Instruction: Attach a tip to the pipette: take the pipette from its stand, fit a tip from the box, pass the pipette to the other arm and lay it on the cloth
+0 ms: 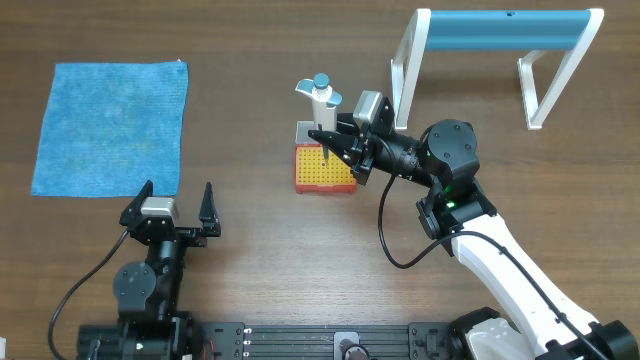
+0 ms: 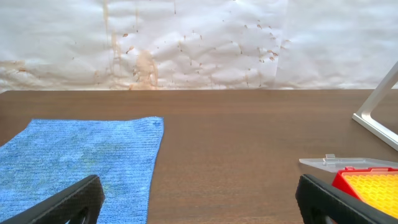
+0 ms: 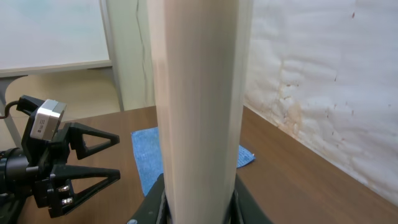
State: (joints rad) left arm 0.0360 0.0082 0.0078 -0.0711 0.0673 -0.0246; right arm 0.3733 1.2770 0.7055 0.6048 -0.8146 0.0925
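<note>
You are at the tip-fitting step. Your right gripper is clamped on the pipette, jaws closed around its white body. It holds the pipette upright above the tip box, well apart from the stand at the far right of the table. The pipette's thin lower end points down toward the orange grid near the box's far edge. I cannot tell whether a tip is seated on it.

Your left gripper sits low over the table, just beside the near corner of the cloth. Its jaws are wide apart and hold nothing.

As I judge it, the next move calls for a straight push down onto one tip, with the shaft in line with the hole, then a straight lift. A tilted press could miss or jam. After that you bring the pipette across to the open left jaws.
</note>
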